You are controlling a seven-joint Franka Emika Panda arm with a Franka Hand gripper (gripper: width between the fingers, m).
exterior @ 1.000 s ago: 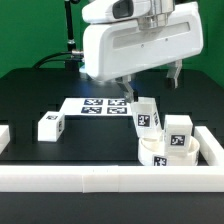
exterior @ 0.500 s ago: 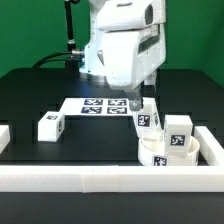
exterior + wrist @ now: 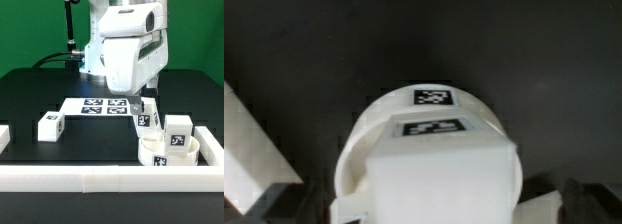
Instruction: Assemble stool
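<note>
The arm hangs straight down over the desk [image 3: 40,90], wrist vertical, with the gripper [image 3: 140,103] lowered onto an upright stool leg [image 3: 149,118]. In the wrist view its fingers [image 3: 274,203] are spread, one on each side of that leg [image 3: 429,150], with dark gaps between, so nothing is clamped. The round seat [image 3: 160,155] lies just below and beside the gripper, a second leg [image 3: 179,131] stands near it, and a third leg [image 3: 50,126] lies well apart from it.

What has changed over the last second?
The gripper swivelled at the wrist and dropped over the upright leg, jaws open either side; nothing gripped yet. The seat, the leg next to it, the lone leg and the marker board stayed put.
</note>
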